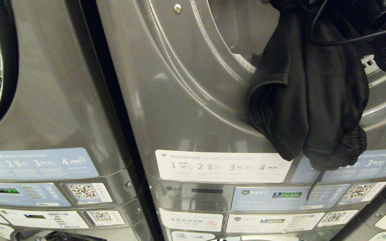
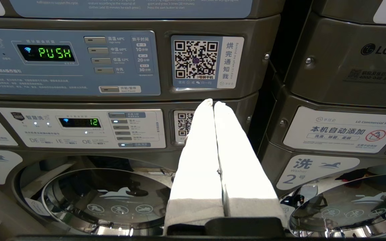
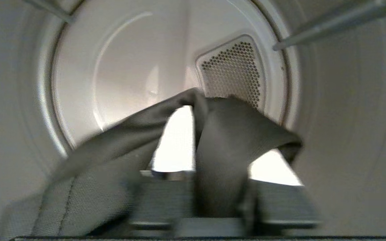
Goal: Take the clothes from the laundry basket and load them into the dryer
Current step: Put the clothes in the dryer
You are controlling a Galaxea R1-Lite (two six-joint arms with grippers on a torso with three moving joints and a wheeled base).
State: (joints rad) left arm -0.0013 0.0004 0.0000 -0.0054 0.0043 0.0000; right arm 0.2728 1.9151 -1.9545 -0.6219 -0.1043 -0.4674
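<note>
A garment hung over the lower rim of the dryer's opening, draping down to the instruction label below. Another machine stood to its left. Inside the drum, part of the cloth seemed draped over the right gripper

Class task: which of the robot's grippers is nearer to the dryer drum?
Right. The right gripper is inside the dryer drum with the dark garment; the left gripper hangs parked lower, before the control panels.

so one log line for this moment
right gripper inside dryer drum | dark garment draped over door rim | left gripper parked, fingers shut
</note>
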